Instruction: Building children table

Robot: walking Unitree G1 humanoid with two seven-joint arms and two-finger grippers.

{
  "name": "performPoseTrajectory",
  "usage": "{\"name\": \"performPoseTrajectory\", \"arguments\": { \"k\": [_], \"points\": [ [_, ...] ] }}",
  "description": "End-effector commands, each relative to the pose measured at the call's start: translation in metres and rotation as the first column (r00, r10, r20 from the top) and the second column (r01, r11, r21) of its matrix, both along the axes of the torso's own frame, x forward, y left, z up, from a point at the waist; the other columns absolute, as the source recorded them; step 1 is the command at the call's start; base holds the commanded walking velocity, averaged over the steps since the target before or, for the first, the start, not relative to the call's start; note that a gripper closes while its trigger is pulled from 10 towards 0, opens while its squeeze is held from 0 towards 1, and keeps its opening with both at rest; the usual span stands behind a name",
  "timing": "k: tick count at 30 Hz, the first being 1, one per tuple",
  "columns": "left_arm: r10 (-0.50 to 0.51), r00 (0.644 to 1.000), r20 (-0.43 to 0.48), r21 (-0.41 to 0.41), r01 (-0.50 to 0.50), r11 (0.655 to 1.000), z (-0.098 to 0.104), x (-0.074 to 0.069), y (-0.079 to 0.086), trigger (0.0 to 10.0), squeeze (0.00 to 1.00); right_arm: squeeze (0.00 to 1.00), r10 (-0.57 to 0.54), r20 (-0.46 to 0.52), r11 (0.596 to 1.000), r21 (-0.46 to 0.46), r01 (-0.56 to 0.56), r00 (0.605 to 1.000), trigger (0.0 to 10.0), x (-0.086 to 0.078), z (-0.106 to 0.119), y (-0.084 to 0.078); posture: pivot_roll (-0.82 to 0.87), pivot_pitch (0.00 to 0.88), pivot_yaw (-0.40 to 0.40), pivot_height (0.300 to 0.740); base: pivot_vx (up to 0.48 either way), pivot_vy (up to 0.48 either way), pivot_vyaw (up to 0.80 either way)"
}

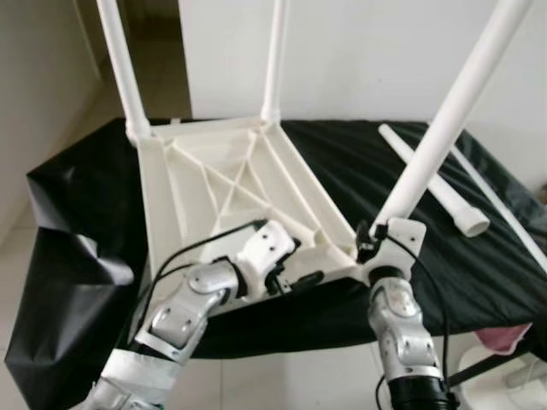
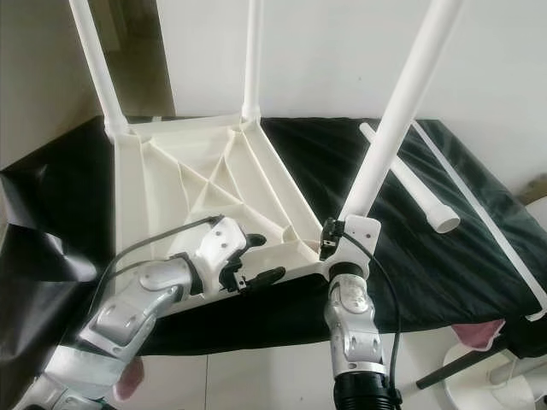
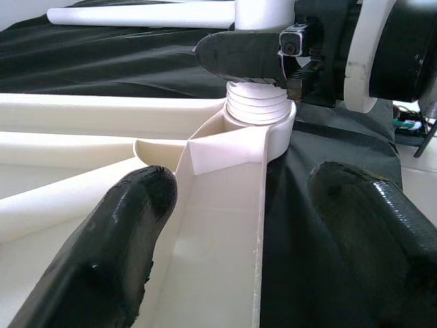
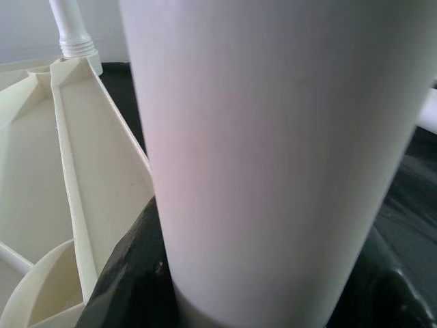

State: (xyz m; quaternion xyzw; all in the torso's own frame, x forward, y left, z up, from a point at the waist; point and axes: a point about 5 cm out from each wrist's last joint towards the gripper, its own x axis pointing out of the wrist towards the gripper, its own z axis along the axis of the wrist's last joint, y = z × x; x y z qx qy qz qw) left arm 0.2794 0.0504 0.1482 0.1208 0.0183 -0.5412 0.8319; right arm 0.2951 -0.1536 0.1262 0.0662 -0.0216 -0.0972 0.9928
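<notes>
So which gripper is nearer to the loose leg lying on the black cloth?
Right. The right gripper clamps the near corner leg, closer to the loose leg; the left gripper straddles the tabletop rim farther left.

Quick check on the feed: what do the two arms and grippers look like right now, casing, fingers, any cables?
Both arms have silver, segmented casings. The left arm has a white wrist block and a black cable looping over it; its fingers are thick, black and rounded. The right arm has a white wrist housing, a black cable down its side and a black lower cuff. The right gripper looks black.
</notes>
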Motion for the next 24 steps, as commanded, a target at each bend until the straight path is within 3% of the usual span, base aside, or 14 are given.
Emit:
{"name": "performPoseTrajectory", "arguments": {
  "k": [1,8,9,10,11,12,13,22,23,24],
  "points": [
    [-0.006,1.000,0.003,0.007,0.006,1.000,-0.001,-0.001,-0.002,10.0,0.00,0.00,0.018,-0.009,0.998,0.053,-0.018,1.000,10.0,-0.004,-0.004,-0.001,0.08,0.000,-0.055,0.740,0.000,0.000,0.00],
    [-0.007,1.000,0.005,0.003,0.007,1.000,0.000,0.000,-0.003,10.0,0.00,0.00,0.012,-0.013,0.999,0.045,-0.012,1.000,10.0,-0.005,-0.002,-0.002,0.08,0.000,-0.057,0.740,0.000,0.000,0.00],
    [-0.008,1.000,0.005,0.003,0.008,1.000,-0.001,-0.001,-0.004,10.0,0.00,0.05,0.002,-0.012,0.998,0.067,-0.001,1.000,10.0,-0.005,-0.001,-0.003,0.08,0.000,-0.056,0.740,0.000,0.000,0.00],
    [-0.009,1.000,0.008,0.007,0.009,1.000,-0.002,-0.001,-0.004,10.0,0.00,0.52,-0.004,-0.009,0.997,0.072,0.005,1.000,10.0,-0.005,0.000,-0.003,0.08,0.000,-0.057,0.740,0.000,0.000,0.00],
    [-0.009,1.000,0.008,0.007,0.009,1.000,-0.002,-0.001,-0.004,10.0,0.00,0.52,-0.004,-0.009,0.997,0.072,0.005,1.000,10.0,-0.005,0.000,-0.003,0.08,0.000,-0.057,0.740,0.000,0.000,0.00],
    [-0.009,1.000,0.010,0.012,0.008,1.000,-0.003,-0.001,-0.005,10.0,0.00,0.79,-0.010,-0.002,0.998,0.069,0.010,1.000,10.0,-0.005,0.001,-0.003,0.08,0.000,-0.057,0.740,0.000,0.000,0.00],
    [-0.010,1.000,0.012,0.011,0.010,1.000,-0.003,-0.002,-0.006,10.0,0.00,1.00,-0.008,0.004,0.998,0.066,0.008,1.000,10.0,-0.006,0.002,-0.004,0.08,0.000,-0.058,0.740,0.000,0.000,0.00],
    [0.015,0.998,0.067,0.026,-0.017,1.000,-0.003,0.000,-0.008,10.0,0.00,1.00,0.058,0.037,0.997,0.055,-0.060,0.998,10.0,-0.014,0.006,-0.016,0.07,0.000,-0.058,0.740,0.000,0.000,0.00],
    [0.019,0.997,0.070,0.028,-0.021,0.999,-0.003,0.000,-0.007,10.0,0.00,0.08,0.096,0.036,0.994,0.042,-0.098,0.995,10.0,-0.016,0.005,-0.018,0.07,0.000,-0.056,0.740,0.000,0.000,0.00],
    [0.037,0.997,0.069,0.034,-0.040,0.999,-0.004,0.001,-0.007,10.0,0.00,0.00,0.139,0.030,0.990,0.028,-0.139,0.990,10.0,-0.018,0.004,-0.019,0.07,0.000,-0.053,0.740,0.000,0.000,0.00]
  ]
}}
